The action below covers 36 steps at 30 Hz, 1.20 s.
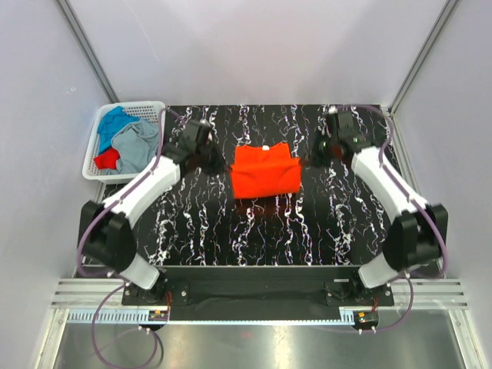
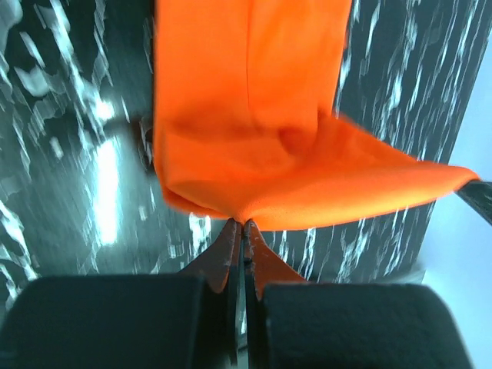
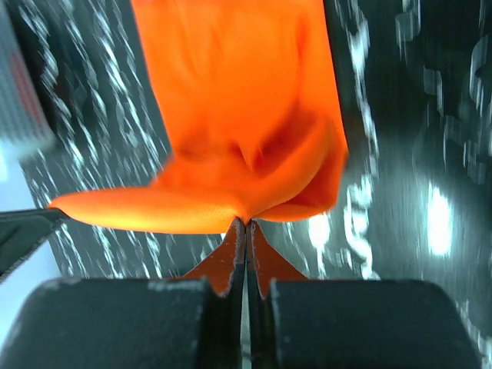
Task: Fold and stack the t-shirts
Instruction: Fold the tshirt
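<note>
- At the left tool, the two fingers are pressed together on a pinch of orange cloth; the fabric fans out directly from the tips.
- At the right tool, the fingers are likewise clamped on orange cloth, mirroring the left side.
- Both tools grip the same garment, the orange t-shirt, one at each side edge. The pinched edges are raised off the bench, while the rest of the shirt lies on it as a rough rectangle.
- Position of the shirt: mid-bench, towards the far edge, between the two wrists.
- Step in hand, as judged: a fold of the orange t-shirt, with both side grips already taken and the fold not yet laid down.
- Next move, as judged: both tools must travel together at matched height, keeping the held edge taut and square. They should then lower it onto the flat part before releasing. Uneven travel would skew the fold.
- Remaining work: a blue shirt, a grey shirt and a red shirt lie crumpled in the white basket, which stands off the bench's far left corner. No stack has been started on the bench.
- Labels: a small white neck label shows at the far edge of the orange shirt; it is too small to read. No other writing or brand is legible.
</note>
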Each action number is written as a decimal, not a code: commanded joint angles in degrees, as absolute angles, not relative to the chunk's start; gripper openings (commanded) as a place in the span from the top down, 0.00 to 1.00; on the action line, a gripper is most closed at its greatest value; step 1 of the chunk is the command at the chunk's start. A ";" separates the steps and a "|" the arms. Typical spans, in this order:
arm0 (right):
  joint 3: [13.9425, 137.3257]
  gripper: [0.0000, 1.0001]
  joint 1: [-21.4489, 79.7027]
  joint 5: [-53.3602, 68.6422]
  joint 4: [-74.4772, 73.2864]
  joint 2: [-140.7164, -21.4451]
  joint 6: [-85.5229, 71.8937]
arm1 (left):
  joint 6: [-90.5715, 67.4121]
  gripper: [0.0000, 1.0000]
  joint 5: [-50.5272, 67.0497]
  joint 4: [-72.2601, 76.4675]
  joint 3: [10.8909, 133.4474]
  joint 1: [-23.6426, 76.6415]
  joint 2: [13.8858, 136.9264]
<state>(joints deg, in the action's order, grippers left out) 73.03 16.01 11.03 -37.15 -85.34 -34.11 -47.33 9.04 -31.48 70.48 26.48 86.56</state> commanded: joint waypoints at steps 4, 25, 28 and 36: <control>95.40 1.00 12.66 12.83 -36.21 -103.07 -28.04 | -44.38 1.00 17.99 -22.44 83.30 16.80 98.94; 133.71 0.50 4.84 23.29 -22.16 -146.80 -26.20 | -43.51 0.40 32.26 6.33 120.77 8.88 143.28; 127.63 0.42 3.52 25.92 -21.36 -142.93 -25.49 | -41.32 0.40 31.38 4.41 115.77 8.88 139.68; 114.01 0.37 3.34 36.47 -18.39 -135.45 -19.60 | -36.04 0.43 30.41 1.50 101.26 10.63 133.16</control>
